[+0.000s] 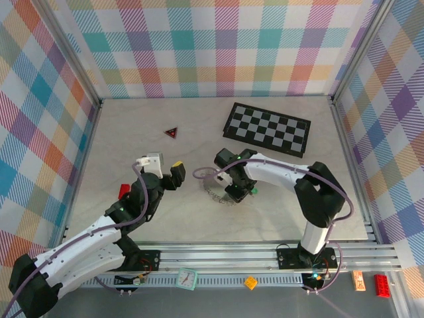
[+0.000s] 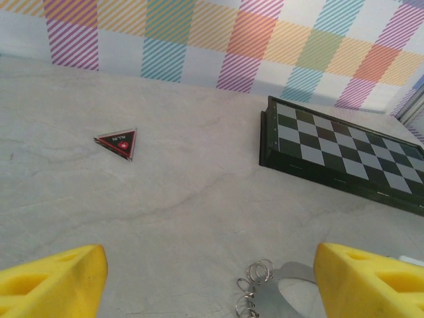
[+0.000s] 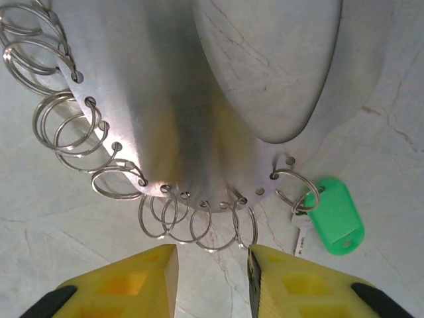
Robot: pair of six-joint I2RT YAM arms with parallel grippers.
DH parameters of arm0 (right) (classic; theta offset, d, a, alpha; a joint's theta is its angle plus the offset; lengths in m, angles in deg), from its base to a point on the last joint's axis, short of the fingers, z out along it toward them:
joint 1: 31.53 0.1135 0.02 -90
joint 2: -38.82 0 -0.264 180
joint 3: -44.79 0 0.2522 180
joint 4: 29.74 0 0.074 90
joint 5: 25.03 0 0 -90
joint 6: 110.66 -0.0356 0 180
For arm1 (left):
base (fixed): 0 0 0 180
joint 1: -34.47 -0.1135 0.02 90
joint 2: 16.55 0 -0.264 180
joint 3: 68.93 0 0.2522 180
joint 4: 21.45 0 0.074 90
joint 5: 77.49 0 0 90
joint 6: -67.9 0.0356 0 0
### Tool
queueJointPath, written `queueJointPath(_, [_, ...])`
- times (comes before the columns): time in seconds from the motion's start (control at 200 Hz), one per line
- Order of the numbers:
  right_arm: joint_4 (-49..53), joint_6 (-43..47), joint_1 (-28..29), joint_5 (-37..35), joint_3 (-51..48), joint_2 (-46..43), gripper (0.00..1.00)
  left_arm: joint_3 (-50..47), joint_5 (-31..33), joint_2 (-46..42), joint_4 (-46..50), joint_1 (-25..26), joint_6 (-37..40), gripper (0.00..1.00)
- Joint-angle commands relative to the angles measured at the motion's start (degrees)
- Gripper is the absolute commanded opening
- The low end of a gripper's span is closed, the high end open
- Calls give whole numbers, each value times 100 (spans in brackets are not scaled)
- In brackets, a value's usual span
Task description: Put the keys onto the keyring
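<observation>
Right pincer (image 3: 212, 258) hovers narrowly parted, gripping nothing, at the rim of the keyring (image 3: 146, 99) near the green key (image 3: 336, 217), while the left pincer (image 2: 209, 265) gapes wide and empty.

The keyring (image 3: 146, 99) is a flat, silvery metal plate lying at mid-scene. Small holes run along its curved edge, most of them carrying a thin wire split ring. The green key (image 3: 336, 215) lies flat just right of it, its green plastic head and short metal shank linked to the rightmost ring.
</observation>
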Motion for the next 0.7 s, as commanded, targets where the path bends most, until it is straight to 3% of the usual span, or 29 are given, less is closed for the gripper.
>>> queueJointPath(0.0, [362,158,31,-136,272,207,32,-112,161,-190,183,-53,-56,81])
queueJointPath(0.695, [422,250,41,-555,440,760,19,-50,125,2,25,-53,45,81])
